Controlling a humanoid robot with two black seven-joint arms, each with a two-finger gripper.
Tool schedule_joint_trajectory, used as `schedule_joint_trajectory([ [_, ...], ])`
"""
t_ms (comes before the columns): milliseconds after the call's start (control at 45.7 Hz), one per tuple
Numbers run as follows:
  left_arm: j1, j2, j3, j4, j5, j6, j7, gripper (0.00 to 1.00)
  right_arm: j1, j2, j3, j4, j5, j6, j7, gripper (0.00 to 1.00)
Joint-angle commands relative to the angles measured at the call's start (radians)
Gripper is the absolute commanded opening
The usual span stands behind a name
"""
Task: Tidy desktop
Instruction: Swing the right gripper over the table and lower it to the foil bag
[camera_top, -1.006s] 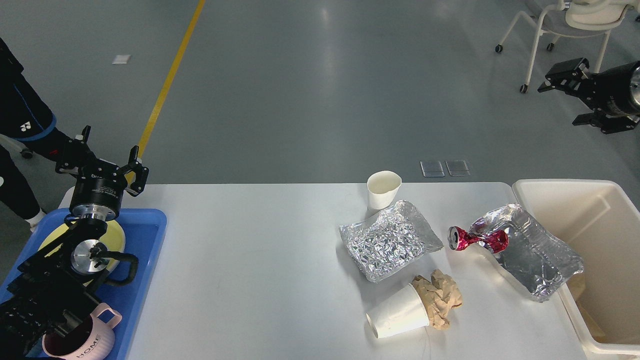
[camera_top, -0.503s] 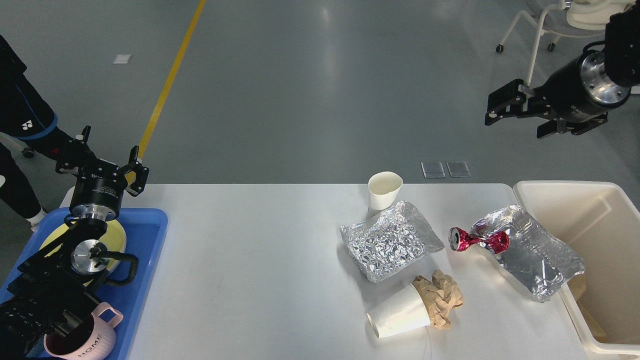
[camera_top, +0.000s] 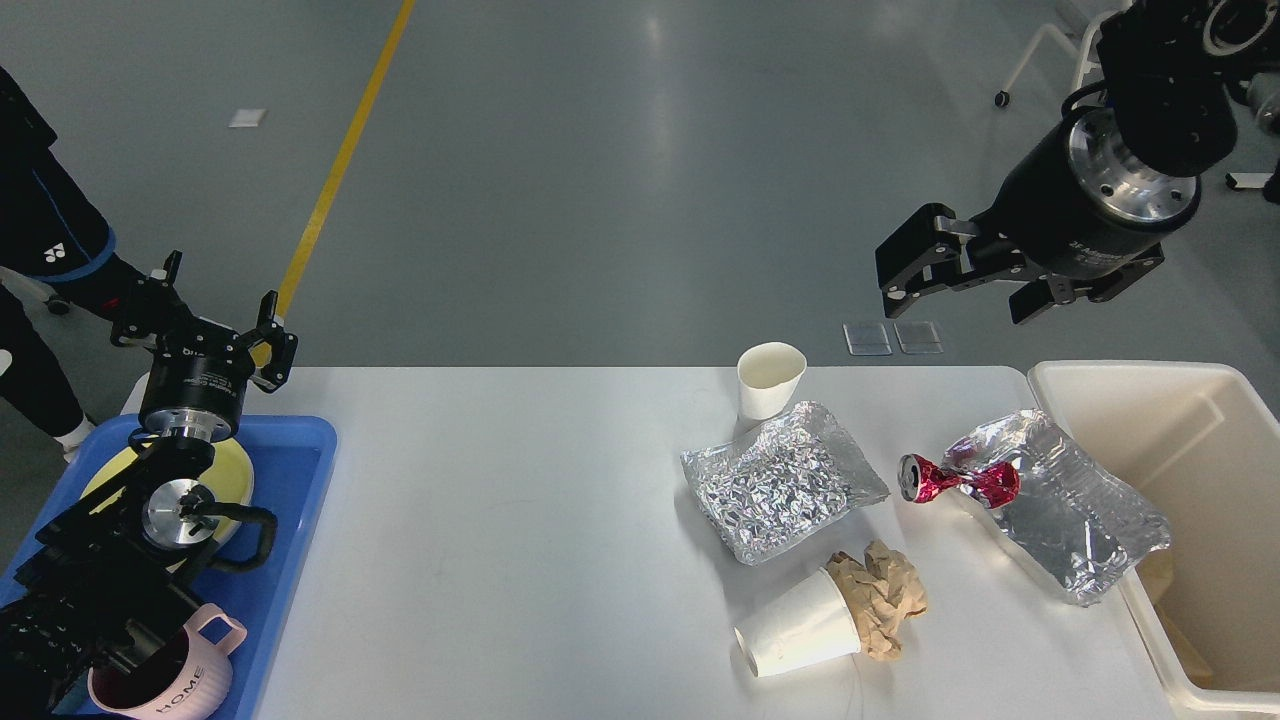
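Observation:
The white-grey desktop (camera_top: 520, 520) carries litter on its right half. An upright white paper cup (camera_top: 770, 378) stands at the far edge. Near it lie a crinkled silver foil bag (camera_top: 783, 480), a crushed red can (camera_top: 955, 480), and a second foil bag (camera_top: 1065, 515) leaning on the bin. A tipped paper cup (camera_top: 798, 635) and crumpled brown paper (camera_top: 880, 595) lie nearer the front. My right gripper (camera_top: 965, 285) is open and empty, in the air beyond the table's far right edge. My left gripper (camera_top: 210, 310) is open and empty above the tray's far end.
A beige bin (camera_top: 1190, 400) stands at the table's right end. A blue tray (camera_top: 290, 560) at the left holds a yellow plate (camera_top: 235, 470) and a pink mug (camera_top: 165, 680). A person (camera_top: 40, 230) stands at far left, and a chair (camera_top: 1060, 60) at far right.
My right arm has swung left and higher, from the right edge of the view towards the table's far right corner. The left arm and the objects have not moved.

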Motion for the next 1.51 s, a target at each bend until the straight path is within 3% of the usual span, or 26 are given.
schedule_joint_trajectory([
  [0,0.000,0.000,0.000,0.001,0.000,0.000,0.000,0.97,0.063,0.038,0.000,0.054,0.034,0.000,-0.001,1.00],
  [350,0.000,0.000,0.000,0.001,0.000,-0.001,0.000,0.97,-0.007,0.019,-0.005,0.056,0.054,-0.021,0.001,1.00],
  [503,0.000,0.000,0.000,-0.001,0.000,0.000,0.000,0.97,-0.122,0.016,-0.022,0.046,0.046,-0.102,0.002,1.00],
  [722,0.000,0.000,0.000,-0.001,0.000,0.000,0.000,0.97,-0.299,-0.025,-0.022,-0.047,0.061,-0.184,0.004,1.00],
  [984,0.000,0.000,0.000,-0.001,0.000,0.000,0.000,0.97,-0.515,-0.024,0.065,-0.266,0.089,-0.187,0.011,1.00],
  [1487,0.000,0.000,0.000,-0.001,0.000,0.000,0.000,0.97,-0.806,-0.018,0.164,-0.325,0.109,-0.230,0.011,1.00],
])
